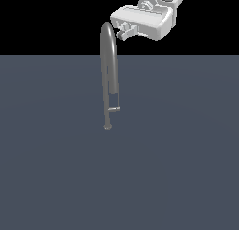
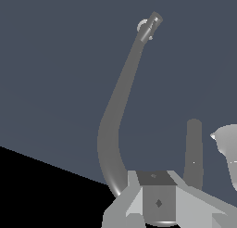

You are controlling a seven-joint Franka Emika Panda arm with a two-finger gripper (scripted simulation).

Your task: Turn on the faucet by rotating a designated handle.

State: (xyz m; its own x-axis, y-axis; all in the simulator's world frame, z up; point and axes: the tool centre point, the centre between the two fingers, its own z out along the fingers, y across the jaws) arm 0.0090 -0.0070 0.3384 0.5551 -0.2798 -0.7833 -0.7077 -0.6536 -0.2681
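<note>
A tall grey faucet point(image 1: 108, 75) stands on a flat dark grey floor point(image 1: 177, 168). It goes straight up from a small round foot, bends over at the top, and comes part of the way back down. Low on its stem, a short light grey handle point(image 1: 115, 109) sticks out sideways, toward the exterior view's right. The handle is just above the foot.

The white robot arm point(image 1: 149, 18) comes in from the upper corner on the exterior view's right. Its gripper point(image 1: 123, 32) is up high, right beside the top bend of the faucet. It is far above the handle and is not touching it. In the wrist view, the faucet point(image 2: 115, 116) curves away from the camera, and the handle point(image 2: 147, 31) is small at the far end. I cannot tell if the gripper's fingers are apart or together.
</note>
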